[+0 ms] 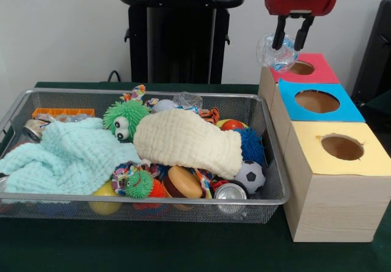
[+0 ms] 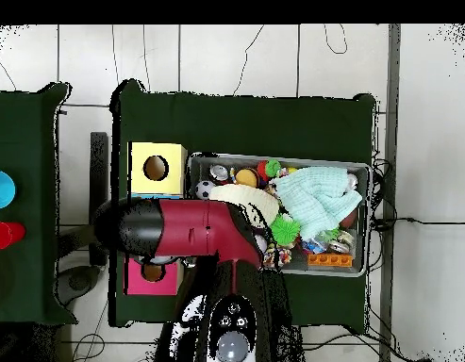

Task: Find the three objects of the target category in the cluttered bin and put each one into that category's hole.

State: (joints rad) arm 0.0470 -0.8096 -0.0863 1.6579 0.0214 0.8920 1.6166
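On the table the wire bin (image 1: pixel 24 104) lay heaped with cloths and toys, a silver can (image 1: pixel 230 191) against its front rim. Beside its right end ran the boxes: yellow nearest, the blue hole (image 1: pixel 317 101) in the middle (unobstructed), red farthest. Over the red panel's left edge hung the gripper (image 1: pixel 292 43), pinching a crumpled clear bottle (image 1: pixel 274 53), apparently carried high to clear the rims

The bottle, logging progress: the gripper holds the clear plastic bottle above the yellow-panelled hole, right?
Not quite. In the front view the gripper holds the bottle beside the red-panelled hole, at the far end of the row, not above the yellow one.
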